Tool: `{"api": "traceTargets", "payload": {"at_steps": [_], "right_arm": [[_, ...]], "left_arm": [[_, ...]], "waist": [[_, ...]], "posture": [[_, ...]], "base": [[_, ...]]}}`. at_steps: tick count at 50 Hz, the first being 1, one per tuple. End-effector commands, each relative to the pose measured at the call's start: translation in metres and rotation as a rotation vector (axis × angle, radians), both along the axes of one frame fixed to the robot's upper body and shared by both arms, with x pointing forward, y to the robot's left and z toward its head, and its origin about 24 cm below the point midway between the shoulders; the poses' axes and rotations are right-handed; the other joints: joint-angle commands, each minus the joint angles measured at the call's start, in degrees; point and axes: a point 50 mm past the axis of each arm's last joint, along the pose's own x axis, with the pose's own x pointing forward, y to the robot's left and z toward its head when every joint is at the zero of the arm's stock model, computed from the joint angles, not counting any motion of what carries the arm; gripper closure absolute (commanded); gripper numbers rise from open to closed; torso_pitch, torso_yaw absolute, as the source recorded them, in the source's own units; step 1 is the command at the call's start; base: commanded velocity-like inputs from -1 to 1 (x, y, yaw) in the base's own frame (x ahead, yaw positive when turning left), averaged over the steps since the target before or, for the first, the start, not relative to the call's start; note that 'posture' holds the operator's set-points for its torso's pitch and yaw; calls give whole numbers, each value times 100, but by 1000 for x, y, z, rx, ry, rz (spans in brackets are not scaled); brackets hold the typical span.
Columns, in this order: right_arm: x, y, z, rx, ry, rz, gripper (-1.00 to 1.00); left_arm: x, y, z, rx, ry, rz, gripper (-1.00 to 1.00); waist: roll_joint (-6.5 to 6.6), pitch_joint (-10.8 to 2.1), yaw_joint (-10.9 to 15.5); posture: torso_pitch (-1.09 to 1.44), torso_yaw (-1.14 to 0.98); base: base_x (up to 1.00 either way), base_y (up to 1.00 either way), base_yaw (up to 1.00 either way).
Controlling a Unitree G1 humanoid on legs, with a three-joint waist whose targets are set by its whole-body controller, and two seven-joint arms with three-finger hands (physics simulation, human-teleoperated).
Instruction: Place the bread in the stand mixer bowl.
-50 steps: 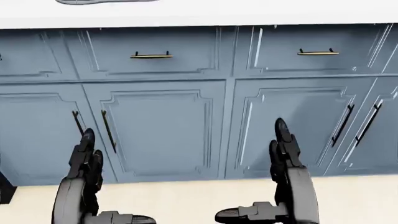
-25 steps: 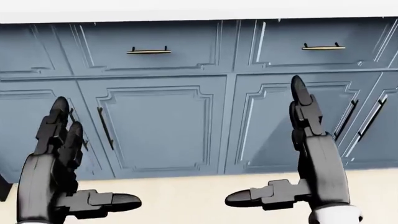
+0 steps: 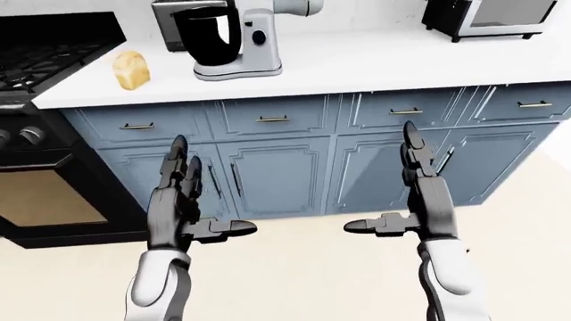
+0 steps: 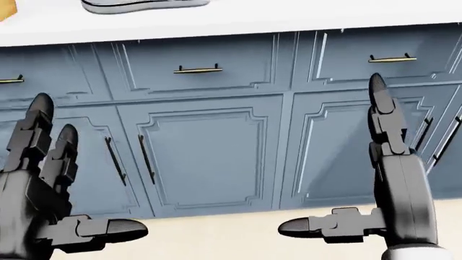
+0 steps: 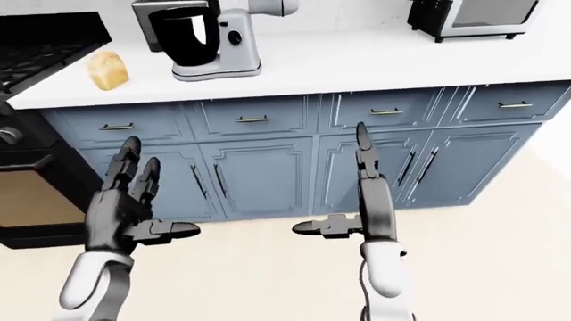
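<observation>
Since the earlier head view, the whole picture has shifted: the camera has moved, the desk's edge sits lower in frame, and the base of the stand mixer (image 3: 239, 40) shows again at the top. Both hands have risen in that view, fingers reaching higher against the cabinet fronts.

Left robot hand (image 3: 179, 204): fingers extended upward and spread, thumb pointing to the view's right, holding nothing. Right robot hand (image 3: 418, 194): fingers straight and stacked upward, thumb out toward the view's left, holding nothing. Both hang in the air before the blue cabinet doors (image 3: 276, 175), below the desk's edge, well apart from each other.

The bread (image 3: 131, 69), a small tan loaf piece, stands on the white desk (image 3: 375, 63) near its left end, close to the edge nearest the robot and just beside the black stove (image 3: 40, 60). The stand mixer stands to the right of the bread, apart from it, with its black bowl (image 3: 207, 37) seated under the white head. A dark appliance (image 3: 486, 17) with a glass door sits at the desk's far right corner in the left-eye view.

Drawer fronts below the desk's edge carry slim metal handles (image 4: 197, 69).

No brand, label or writing is legible on any item.
</observation>
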Motion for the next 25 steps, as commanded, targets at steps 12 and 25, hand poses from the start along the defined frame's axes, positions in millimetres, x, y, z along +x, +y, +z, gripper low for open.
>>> {"api": "traceTargets", "payload": {"at_steps": [12, 25], "right_arm": [[0, 4, 9, -5, -50, 11, -98], [1, 5, 11, -11, -50, 14, -97]], "left_arm": [[-4, -1, 10, 11, -64, 0, -100], [-7, -3, 10, 10, -61, -12, -100]], "waist": [[-625, 5, -7], [-177, -35, -22]], "posture": [[0, 0], [0, 0]], "base": [[0, 35, 0], [0, 35, 0]]}}
